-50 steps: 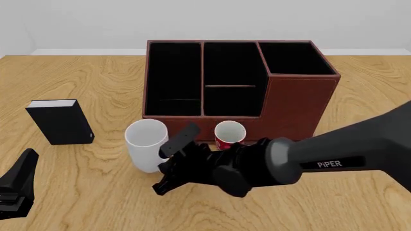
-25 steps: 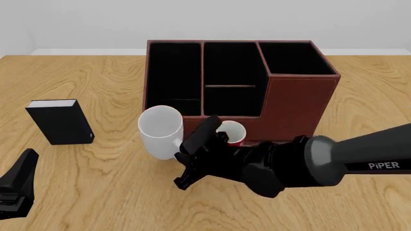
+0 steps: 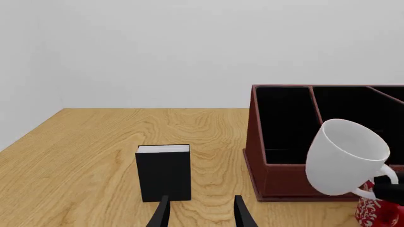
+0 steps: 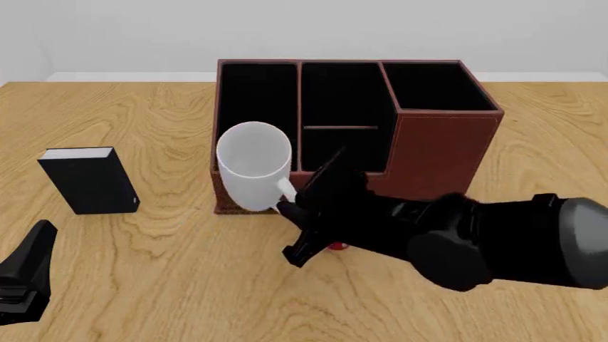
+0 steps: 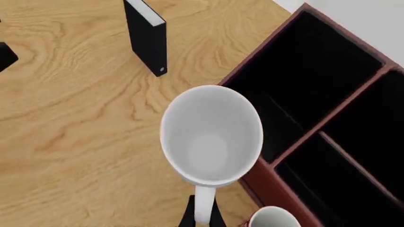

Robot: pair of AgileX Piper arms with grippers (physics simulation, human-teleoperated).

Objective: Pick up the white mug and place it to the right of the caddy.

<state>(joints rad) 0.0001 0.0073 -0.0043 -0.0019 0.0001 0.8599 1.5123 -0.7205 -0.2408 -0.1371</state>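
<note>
Wood tabletop: right claw (image 4: 285,203) clamped on mug (image 4: 253,174) handle, mug airborne and tilted before caddy (image 4: 446,153) left-front corner; pickup done, carry to caddy's right pending; left claw (image 3: 200,213) apart, idle.

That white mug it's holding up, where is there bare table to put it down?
Bare wood lies right of the caddy, and between the caddy and the black box. It is crowded at the caddy's front, where the right gripper holds the white mug above the red mug.

The caddy (image 4: 418,135) blocks the way right; bare table (image 4: 532,153) beyond.
</note>
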